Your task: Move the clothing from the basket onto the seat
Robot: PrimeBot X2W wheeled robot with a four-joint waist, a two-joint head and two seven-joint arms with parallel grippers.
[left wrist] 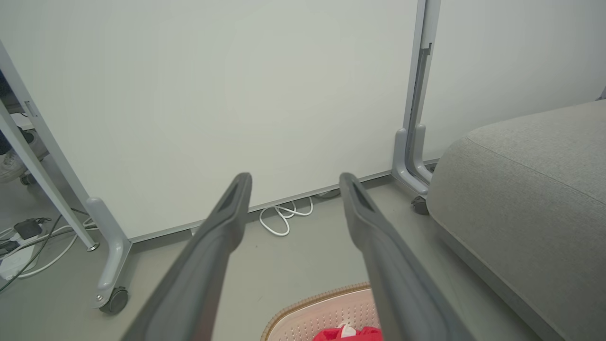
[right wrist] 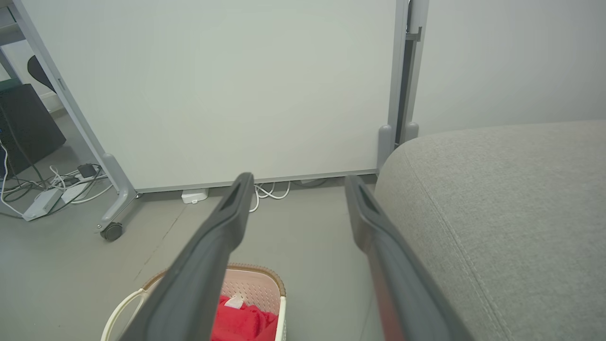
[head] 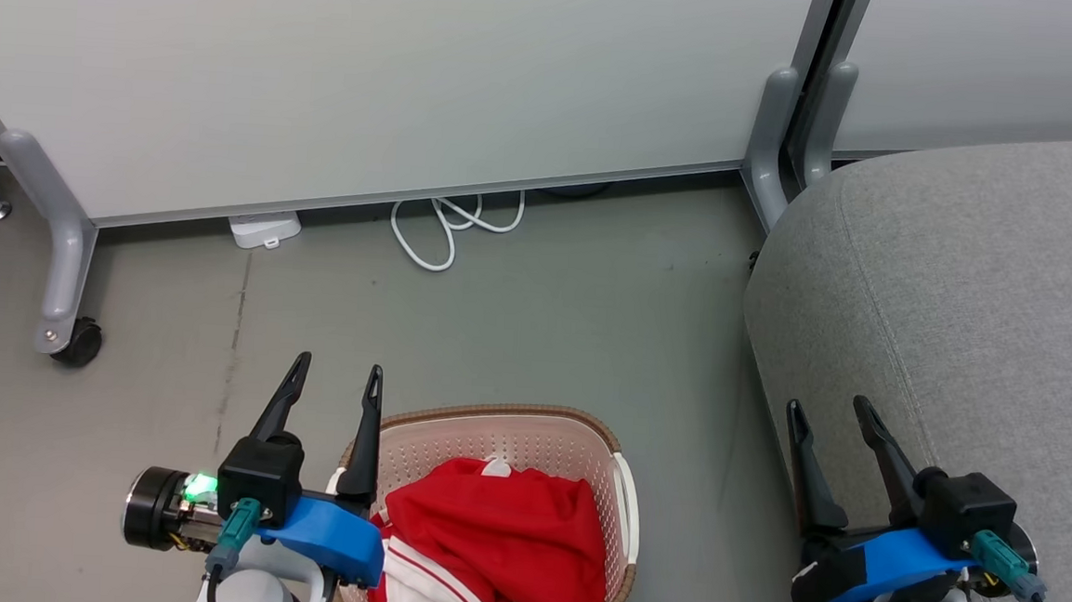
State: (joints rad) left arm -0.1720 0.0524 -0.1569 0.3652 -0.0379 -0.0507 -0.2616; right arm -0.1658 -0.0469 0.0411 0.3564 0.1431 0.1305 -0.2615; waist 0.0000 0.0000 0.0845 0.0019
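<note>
Your left hand (head: 339, 363) and right hand (head: 826, 402) are open, holding nothing. Bring the left into the basket (head: 492, 410), lower center, and grip the clothing (head: 503, 532) deeply.

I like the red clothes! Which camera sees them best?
The head view: the clothing lies piled in the basket, stripes showing. The left wrist view catches a red sliver; the right wrist view, one red corner.

Grey floor (head: 544, 320), basket (head: 501, 412), seat (head: 964, 299), white cable (head: 452, 226)
</note>
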